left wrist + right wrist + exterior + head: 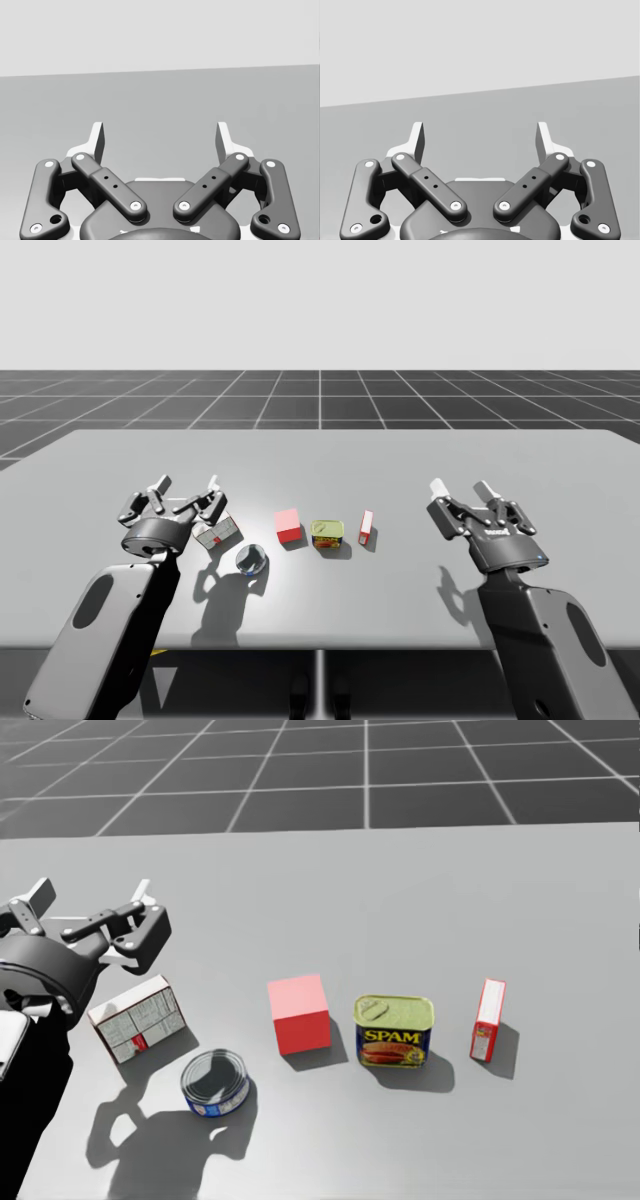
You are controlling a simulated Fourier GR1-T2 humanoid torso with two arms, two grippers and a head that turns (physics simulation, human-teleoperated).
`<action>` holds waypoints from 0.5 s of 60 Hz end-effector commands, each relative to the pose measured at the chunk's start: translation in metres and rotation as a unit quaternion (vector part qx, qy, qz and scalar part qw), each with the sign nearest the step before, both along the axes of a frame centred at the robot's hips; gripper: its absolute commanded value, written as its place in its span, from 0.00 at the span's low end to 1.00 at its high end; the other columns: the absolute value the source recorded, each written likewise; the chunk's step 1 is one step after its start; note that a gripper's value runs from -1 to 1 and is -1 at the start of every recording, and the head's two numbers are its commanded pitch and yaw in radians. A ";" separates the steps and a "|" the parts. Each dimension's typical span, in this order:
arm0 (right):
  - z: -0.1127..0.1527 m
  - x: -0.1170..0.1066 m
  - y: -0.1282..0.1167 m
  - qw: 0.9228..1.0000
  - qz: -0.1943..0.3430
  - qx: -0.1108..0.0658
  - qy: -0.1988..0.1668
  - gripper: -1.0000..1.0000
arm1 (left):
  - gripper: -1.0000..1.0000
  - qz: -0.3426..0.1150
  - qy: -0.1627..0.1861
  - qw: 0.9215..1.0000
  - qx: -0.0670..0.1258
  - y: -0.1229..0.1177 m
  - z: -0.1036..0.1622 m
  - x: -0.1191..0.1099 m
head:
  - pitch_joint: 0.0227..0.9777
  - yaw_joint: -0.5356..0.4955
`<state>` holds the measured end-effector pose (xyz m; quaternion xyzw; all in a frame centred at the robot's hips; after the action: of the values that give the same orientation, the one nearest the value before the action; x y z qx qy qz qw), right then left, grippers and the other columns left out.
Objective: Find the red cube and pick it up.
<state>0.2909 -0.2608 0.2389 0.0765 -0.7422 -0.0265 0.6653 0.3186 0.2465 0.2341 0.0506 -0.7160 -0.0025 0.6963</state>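
The red cube (299,1013) sits flat near the middle of the table (320,460), untouched, in a row of things. Seen from my head, the yellow-green rectangular can (394,1029) stands just beside it at 3 o'clock, with a narrow gap between them. The white box (137,1017) lies further off at 9 o'clock, and the blue round can (214,1082) at about 7 o'clock. A slim red box (488,1019) stands past the rectangular can. It is red too, but tall and thin, so it is not the target.

My left gripper (187,490) has its fingers spread wide with nothing between them. It hangs at the cube's 10 o'clock, seemingly above the white box, though its height is hard to judge. My right gripper (461,490) is likewise spread and empty, well out at about 3 o'clock, beyond the slim box.

The reach has not begun. The left gripper looks the better choice, since its path is less crowded. I would descend from above with fingers on the cube's 12 and 6 o'clock faces, as the can crowds the 3 o'clock face. I would centre before closing, then lift straight up.
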 end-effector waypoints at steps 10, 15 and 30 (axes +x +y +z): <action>-0.001 0.000 0.002 1.000 0.004 -0.001 0.005 0.00 | 0.00 -0.005 0.002 1.000 -0.003 -0.002 0.000 0.000 | 0.78 0.65; -0.001 0.000 0.002 1.000 0.004 0.000 0.006 0.00 | 0.00 -0.017 0.004 1.000 -0.011 -0.005 0.001 -0.002 | 0.79 0.65; -0.002 0.000 0.001 1.000 0.001 0.003 0.008 0.00 | 0.00 -0.103 0.030 0.994 0.013 -0.019 0.017 -0.022 | 0.79 0.64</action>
<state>0.2912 -0.2592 0.2375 0.0786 -0.7377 -0.0271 0.6699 0.3059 0.2373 0.2450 0.0019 -0.7035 -0.0506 0.7089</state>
